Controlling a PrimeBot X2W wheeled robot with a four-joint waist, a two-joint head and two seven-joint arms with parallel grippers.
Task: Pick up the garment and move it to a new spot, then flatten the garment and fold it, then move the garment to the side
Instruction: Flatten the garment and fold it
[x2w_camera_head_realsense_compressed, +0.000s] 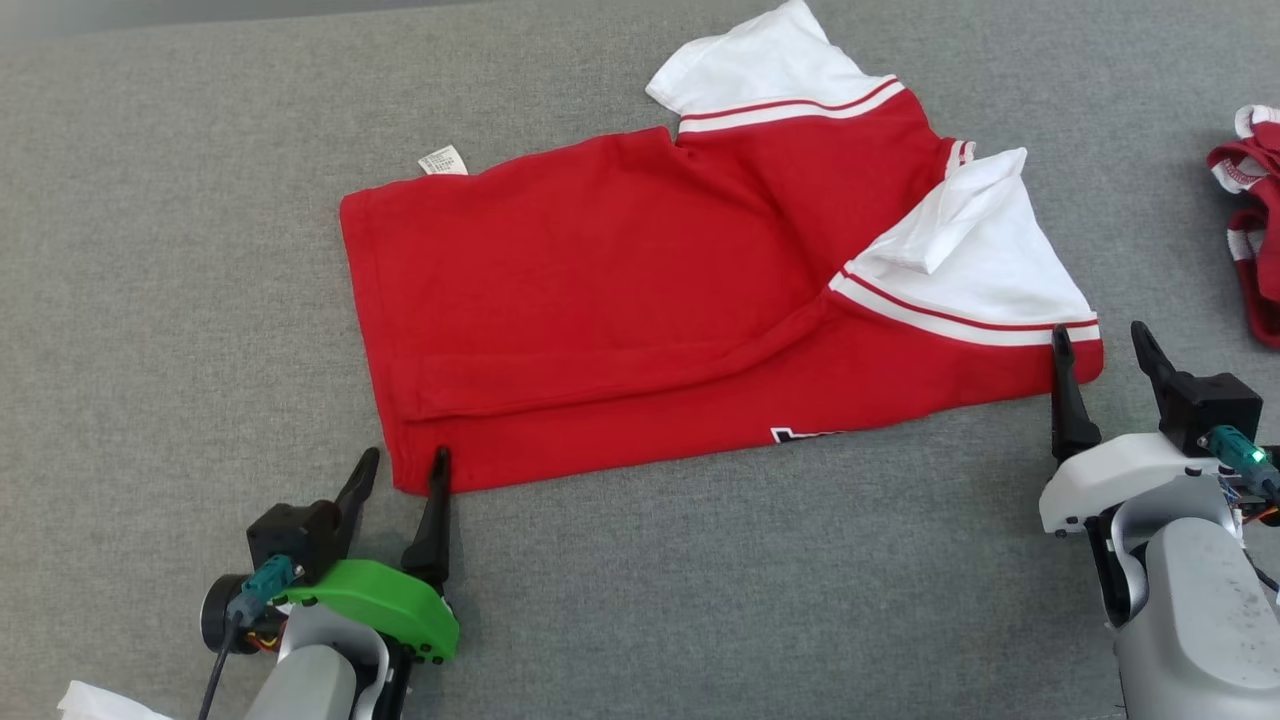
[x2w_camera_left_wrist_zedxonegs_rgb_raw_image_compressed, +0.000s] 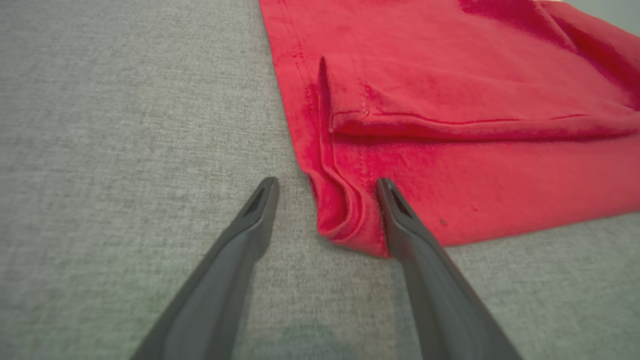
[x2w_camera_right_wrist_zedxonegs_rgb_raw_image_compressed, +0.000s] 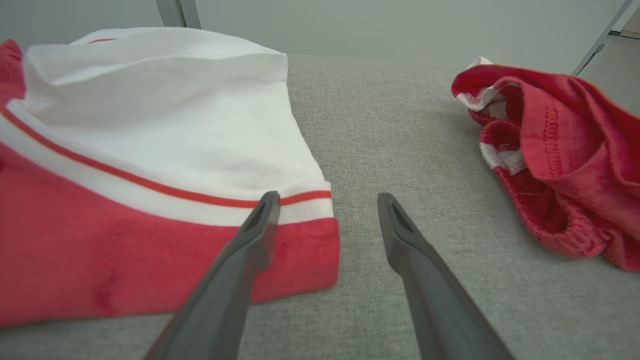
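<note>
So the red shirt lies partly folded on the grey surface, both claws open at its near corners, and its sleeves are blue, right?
Not quite: the sleeves are white, not blue, as the head view shows. The rest holds: the red shirt lies partly folded on the grey surface, the left gripper and right gripper open at its near corners.

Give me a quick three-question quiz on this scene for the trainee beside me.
1. True or false: the left end effector is shut on the red shirt.
2. The right end effector straddles which part? A) hem corner B) corner below the white sleeve C) care label
3. What lies at the far right of the grey table?
Key: 1 false, it is open; 2 B; 3 a crumpled red garment.
</note>
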